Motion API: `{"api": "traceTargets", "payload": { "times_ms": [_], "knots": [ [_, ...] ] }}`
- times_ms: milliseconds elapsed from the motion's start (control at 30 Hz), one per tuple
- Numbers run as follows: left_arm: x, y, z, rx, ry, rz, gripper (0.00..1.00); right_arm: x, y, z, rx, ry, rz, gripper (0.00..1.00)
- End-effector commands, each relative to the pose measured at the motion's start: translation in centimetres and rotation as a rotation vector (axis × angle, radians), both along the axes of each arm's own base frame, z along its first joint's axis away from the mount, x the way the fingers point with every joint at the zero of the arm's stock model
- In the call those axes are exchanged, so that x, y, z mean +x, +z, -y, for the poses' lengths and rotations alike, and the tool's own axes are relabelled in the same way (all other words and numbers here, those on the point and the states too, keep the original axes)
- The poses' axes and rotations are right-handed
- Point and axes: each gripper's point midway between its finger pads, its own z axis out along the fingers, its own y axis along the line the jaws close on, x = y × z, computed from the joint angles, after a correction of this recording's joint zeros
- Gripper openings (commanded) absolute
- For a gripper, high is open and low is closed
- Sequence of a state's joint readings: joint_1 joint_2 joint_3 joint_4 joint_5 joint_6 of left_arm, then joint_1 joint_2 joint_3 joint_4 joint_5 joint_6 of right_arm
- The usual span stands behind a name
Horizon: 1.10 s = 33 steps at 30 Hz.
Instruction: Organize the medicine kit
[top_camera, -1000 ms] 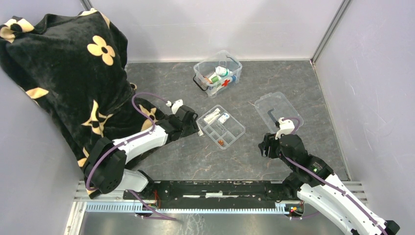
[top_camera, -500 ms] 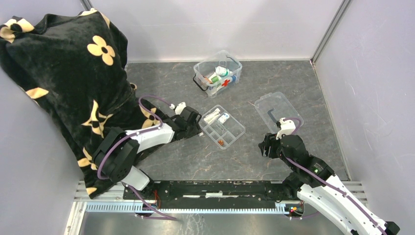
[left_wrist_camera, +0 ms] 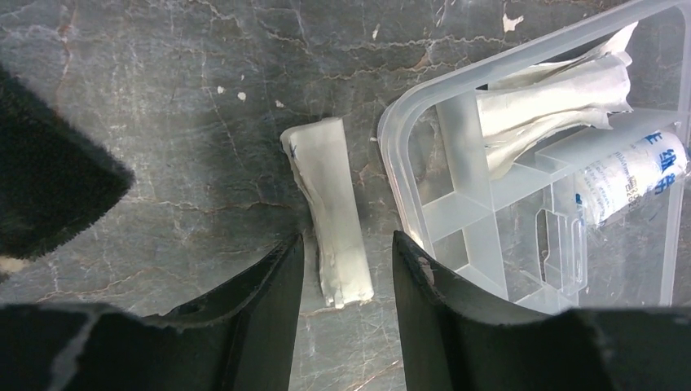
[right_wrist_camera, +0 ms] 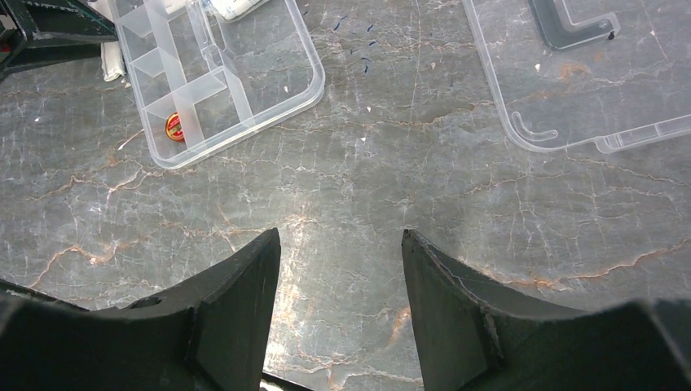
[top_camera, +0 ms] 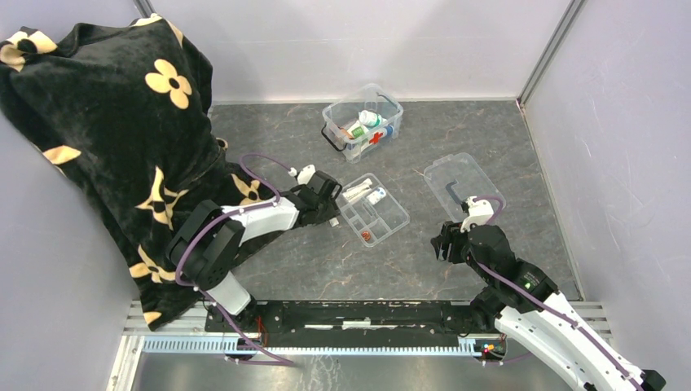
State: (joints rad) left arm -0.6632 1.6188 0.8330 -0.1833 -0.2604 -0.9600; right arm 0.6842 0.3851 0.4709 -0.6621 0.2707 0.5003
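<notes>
Step in hand: pickup of a loose item, judged as sorting supplies for the kit.

- Kit (top_camera: 363, 122): far centre of the table (top_camera: 326, 261), well apart from both arms. Open top, a few items inside, red cross on its near side.
- Lid (top_camera: 460, 183): flat on the table to the right, apart from the kit.
- Tray (top_camera: 405, 218): shallow, divided, centre of the table, between kit and arm bases. Holds white wrapped strips, a small tube with blue print and one small red-orange piece (right_wrist_camera: 174, 126).
- Packet (left_wrist_camera: 334, 212): small, white, flat on the table just beside the tray's left rim (left_wrist_camera: 391, 138), outside it. Not touching the rim.
- Left tool (left_wrist_camera: 348, 244): low over the packet, jaws straddling its near end. A thin gap shows on each side, so it is released and grips nothing yet.
- Right tool (right_wrist_camera: 340, 236): released and empty, over bare table between the tray (right_wrist_camera: 244, 126) and the lid (right_wrist_camera: 587, 90).
- Black flowered cloth (top_camera: 106, 122): heaped at the left, beside the left arm.

Next move, as judged: the left tool clenches on the packet and lifts it straight up. The packet is thin and soft, so the fingers need to sit right down at the table or they may slip over it. The right finger works close to the tray rim and could nudge it. Whether the packet belongs in the tray or the kit is not clear from here.
</notes>
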Motion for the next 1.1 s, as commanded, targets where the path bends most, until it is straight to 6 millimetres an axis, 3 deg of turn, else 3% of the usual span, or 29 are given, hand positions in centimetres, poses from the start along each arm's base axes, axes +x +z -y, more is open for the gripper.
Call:
{"api": "traceTargets", "payload": {
  "times_ms": [0, 267, 433, 667, 1067],
  "knots": [
    [0.7, -0.2, -0.7, 0.063, 0.011, 0.005, 0.50, 0.2, 0.4, 0.4, 0.006, -0.028, 0.014, 0.63],
    [0.4, -0.9, -2.6, 0.187, 0.008, -0.029, 0.34, 0.2, 0.6, 0.5, 0.007, -0.032, 0.023, 0.63],
    [0.5, 0.2, -3.2, 0.214, -0.002, 0.000, 0.25, 0.2, 0.8, 0.5, 0.008, -0.033, 0.027, 0.63],
    [1.7, 3.3, -4.2, 0.331, -0.065, 0.053, 0.03, 0.2, 0.9, 0.5, 0.018, -0.033, 0.033, 0.63],
    [5.1, 9.9, -3.6, 0.505, -0.330, 0.220, 0.02, 0.1, 1.4, 0.2, 0.035, -0.018, 0.036, 0.63]
  ]
}}
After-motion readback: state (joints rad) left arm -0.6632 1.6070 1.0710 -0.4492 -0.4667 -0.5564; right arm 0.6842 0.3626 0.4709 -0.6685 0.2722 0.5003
